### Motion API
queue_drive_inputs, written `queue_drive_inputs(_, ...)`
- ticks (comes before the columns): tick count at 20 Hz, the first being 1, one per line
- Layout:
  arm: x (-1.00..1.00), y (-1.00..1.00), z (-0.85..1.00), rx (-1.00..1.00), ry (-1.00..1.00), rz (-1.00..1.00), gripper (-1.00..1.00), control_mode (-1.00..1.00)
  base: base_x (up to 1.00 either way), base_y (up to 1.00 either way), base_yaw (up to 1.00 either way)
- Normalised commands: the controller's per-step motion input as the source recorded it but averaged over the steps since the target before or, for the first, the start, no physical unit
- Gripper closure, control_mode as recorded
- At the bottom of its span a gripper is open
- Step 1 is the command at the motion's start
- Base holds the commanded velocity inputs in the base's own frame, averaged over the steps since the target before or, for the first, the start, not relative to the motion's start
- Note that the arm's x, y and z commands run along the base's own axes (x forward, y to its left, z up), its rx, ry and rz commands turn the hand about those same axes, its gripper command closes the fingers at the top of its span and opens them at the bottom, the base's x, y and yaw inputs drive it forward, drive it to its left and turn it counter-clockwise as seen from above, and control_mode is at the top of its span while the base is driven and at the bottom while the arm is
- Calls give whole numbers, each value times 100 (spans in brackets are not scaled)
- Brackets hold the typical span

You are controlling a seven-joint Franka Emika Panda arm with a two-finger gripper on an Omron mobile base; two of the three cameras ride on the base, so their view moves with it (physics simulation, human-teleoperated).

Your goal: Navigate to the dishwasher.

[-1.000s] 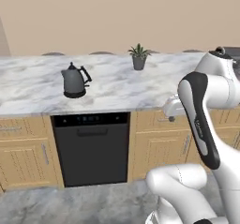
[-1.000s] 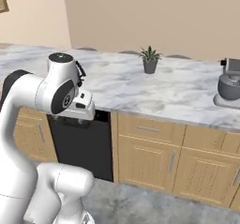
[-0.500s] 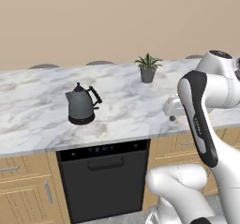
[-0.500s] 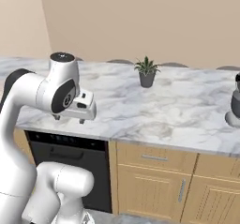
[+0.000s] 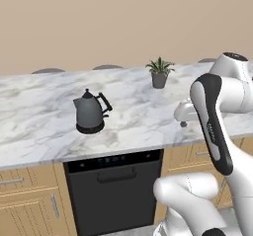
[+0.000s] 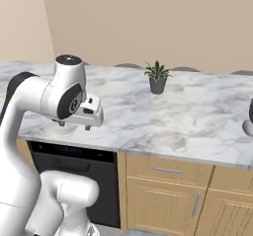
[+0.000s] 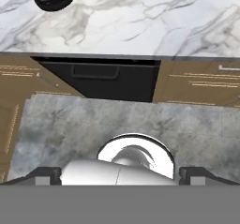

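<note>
The dishwasher point(image 5: 114, 188) sits under the marble counter point(image 5: 39, 126), right below the kettle point(image 5: 89, 112). I'd roll in slowly and square up on its handle, keeping the base clear of the wooden cabinets point(image 6: 168, 198) beside the dishwasher. The gripper point(image 6: 74, 125) hangs above the counter edge over the dishwasher; its jaws are apart.

dishwasher point(image 5: 114, 192): matt black front; counter point(image 5: 44, 116): polished marble; cabinets point(image 6: 170, 198): light wood; kettle point(image 5: 89, 112): dull grey metal
</note>
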Motion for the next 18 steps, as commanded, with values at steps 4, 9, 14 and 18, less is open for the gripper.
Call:
queue_drive_inputs(4,0,0,0,0,0,0,-100,100,4,69,0)
queue_drive_inputs(9,0,0,0,0,0,0,-100,100,0,11,0)
queue_drive_inputs(14,0,0,0,0,0,0,-100,100,69,9,-8)
queue_drive_inputs(18,0,0,0,0,0,0,-100,100,86,12,-12)
